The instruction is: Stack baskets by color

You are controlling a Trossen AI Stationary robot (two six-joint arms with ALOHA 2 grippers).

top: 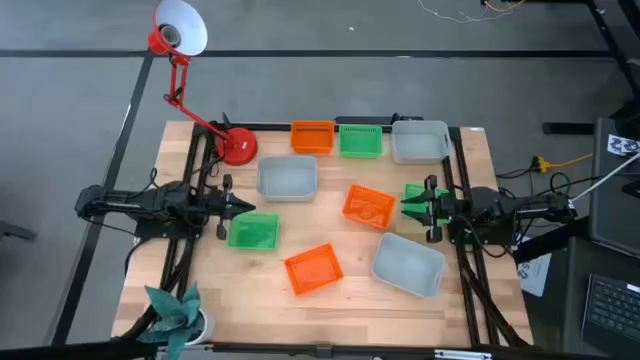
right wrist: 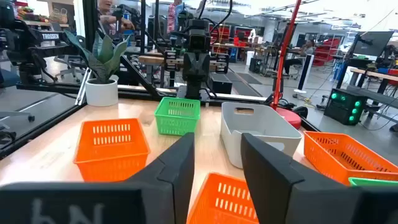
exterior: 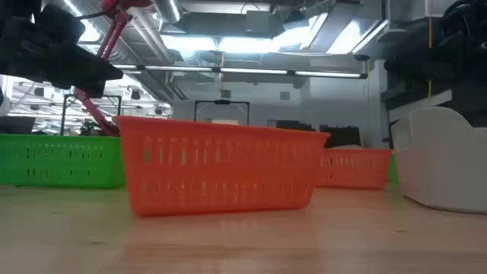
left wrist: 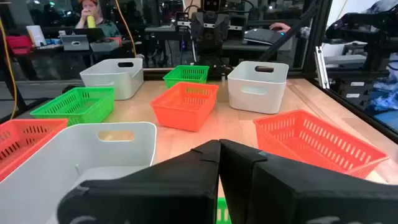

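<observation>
Orange basket [exterior: 221, 167] foremost; red lamp base [top: 238, 146] behind; right gripper [top: 408, 200], fingers apart, beside another orange basket [top: 368, 206]; left gripper [top: 243, 207] closed.

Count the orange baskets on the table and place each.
3: one orange basket in the far row beside a green basket, one mid-table by the right gripper, one near the front edge.

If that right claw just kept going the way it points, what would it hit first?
Probably the tilted orange basket directly ahead of the right claw; its open fingers may pass above it, since height is unclear.
</observation>
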